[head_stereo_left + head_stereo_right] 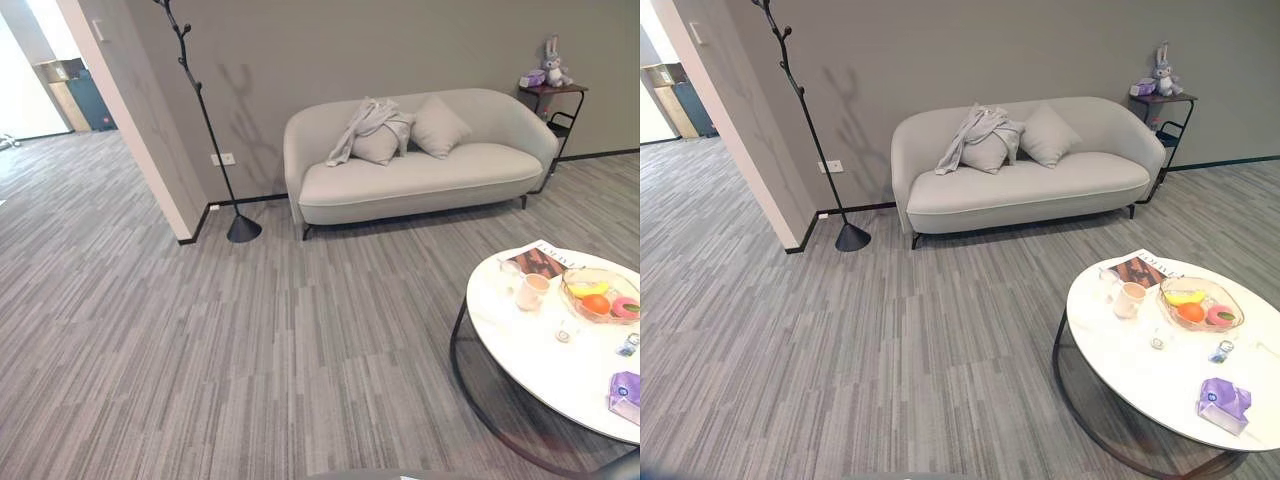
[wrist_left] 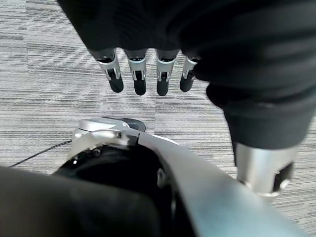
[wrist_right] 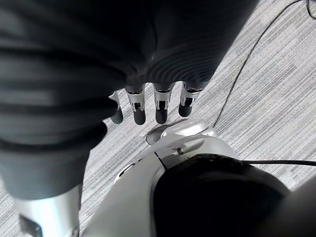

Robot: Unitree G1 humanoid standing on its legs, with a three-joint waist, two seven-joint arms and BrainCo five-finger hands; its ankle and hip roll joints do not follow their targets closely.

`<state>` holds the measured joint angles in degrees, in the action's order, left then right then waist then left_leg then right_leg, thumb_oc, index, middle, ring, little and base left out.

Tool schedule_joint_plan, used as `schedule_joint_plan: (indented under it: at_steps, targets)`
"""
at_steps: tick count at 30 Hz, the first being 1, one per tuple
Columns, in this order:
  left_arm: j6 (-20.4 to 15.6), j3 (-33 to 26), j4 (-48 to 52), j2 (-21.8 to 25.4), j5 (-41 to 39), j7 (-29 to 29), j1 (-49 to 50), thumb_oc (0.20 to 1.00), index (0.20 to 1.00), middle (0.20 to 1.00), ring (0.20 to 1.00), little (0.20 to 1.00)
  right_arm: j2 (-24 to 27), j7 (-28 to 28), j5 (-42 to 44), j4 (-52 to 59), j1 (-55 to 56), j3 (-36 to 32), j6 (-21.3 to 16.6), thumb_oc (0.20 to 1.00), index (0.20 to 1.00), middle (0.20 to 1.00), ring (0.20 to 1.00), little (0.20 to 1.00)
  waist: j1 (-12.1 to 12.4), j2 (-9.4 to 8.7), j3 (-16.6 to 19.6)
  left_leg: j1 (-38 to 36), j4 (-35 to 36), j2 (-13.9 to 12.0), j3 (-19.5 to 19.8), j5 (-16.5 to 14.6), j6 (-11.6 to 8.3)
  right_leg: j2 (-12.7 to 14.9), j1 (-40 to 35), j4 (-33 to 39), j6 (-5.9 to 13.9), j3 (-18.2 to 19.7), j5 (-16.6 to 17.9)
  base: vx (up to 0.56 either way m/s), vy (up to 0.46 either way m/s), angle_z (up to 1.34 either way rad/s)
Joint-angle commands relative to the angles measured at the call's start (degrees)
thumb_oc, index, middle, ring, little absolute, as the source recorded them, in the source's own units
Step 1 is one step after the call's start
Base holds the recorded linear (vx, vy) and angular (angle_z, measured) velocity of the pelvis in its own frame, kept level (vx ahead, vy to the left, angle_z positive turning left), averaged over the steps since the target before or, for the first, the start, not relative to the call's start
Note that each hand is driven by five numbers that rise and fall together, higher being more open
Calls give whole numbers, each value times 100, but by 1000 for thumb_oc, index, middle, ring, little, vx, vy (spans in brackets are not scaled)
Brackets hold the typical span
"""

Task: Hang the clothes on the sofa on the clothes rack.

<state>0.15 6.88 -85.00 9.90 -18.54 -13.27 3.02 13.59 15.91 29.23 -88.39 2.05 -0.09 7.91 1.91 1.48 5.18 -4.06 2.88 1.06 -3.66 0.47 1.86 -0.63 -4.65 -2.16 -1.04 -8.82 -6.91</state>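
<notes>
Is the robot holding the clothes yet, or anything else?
No, nothing. The left robot hand and right robot hand hang open over the floor. The clothes lie on the sofa.

A lounge or waiting corner of an office is shown. This is suggested by grey striped carpet tiles [image 1: 200, 340], a pale sofa [image 1: 420, 170] set against a plain grey wall [image 1: 300, 60], a black coat stand [image 1: 205, 120], and a round white coffee table [image 1: 1170, 380] laid with a magazine [image 1: 1138, 268] and fruit bowl [image 1: 1200, 305].

I see grey striped carpet [image 1: 200, 340], a grey wall [image 1: 300, 50], a round white table [image 1: 560, 370], and a dark side shelf [image 1: 552, 100].
</notes>
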Motion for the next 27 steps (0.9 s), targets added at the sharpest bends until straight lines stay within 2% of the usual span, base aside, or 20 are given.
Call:
schedule_joint_plan:
  at_steps: [1,14,17,22,24,26,27]
  targets:
    - [-19,-135,-388,-111,204,-20,-273,1000,1000,1000,1000,1000,-196,119,4,-415,-224,95,-34,1000,1000,1000,1000,1000,-41,-195,179,93,45,-202,143,-60,-292,351,-25,409,414,-226,355,6,-36,0]
    - [-16,-177,-386,-114,67,-1,-292,1000,1000,1000,1000,1000,-155,122,-43,-368,-218,128,-50,1000,1000,1000,1000,1000,26,-204,86,149,-190,-296,214,-116,-357,263,-83,420,355,-252,296,6,-34,1]
    - [27,-475,-372,-64,-386,42,-290,1000,1000,1000,1000,1000,-124,136,7,-386,-164,84,-45,1000,1000,1000,1000,1000,134,-244,-55,358,-660,-343,303,-207,-413,229,-132,408,293,-322,254,-7,-70,14]
    - [137,-857,-550,7,-659,-50,-177,1000,1000,1000,1000,1000,-32,147,172,-498,-97,-118,12,1000,1000,1000,1000,1000,186,-255,-183,484,-1062,-382,370,-292,-450,165,-196,396,220,-359,204,26,-44,13]
    - [190,-1015,-606,27,-833,-94,-149,1000,1000,1000,1000,1000,13,139,247,-654,-70,-263,59,1000,1000,1000,1000,1000,212,-250,-230,605,-1335,-387,423,-214,-479,144,-209,369,186,-348,179,0,-25,0]
    - [282,-1351,-576,55,-1478,-43,-223,1000,1000,1000,1000,1000,130,92,561,-848,-125,-585,152,1000,1000,1000,1000,1000,277,-249,-488,1446,-2562,-461,531,393,-515,106,-258,303,63,-370,125,-33,-50,3]
    - [270,-1349,-564,47,-1540,-29,-260,1000,1000,1000,1000,1000,157,90,606,-845,-165,-601,176,1000,1000,1000,1000,1000,270,-234,-521,1576,-2583,-455,476,447,-475,100,-275,309,53,-368,100,5,-10,-11]
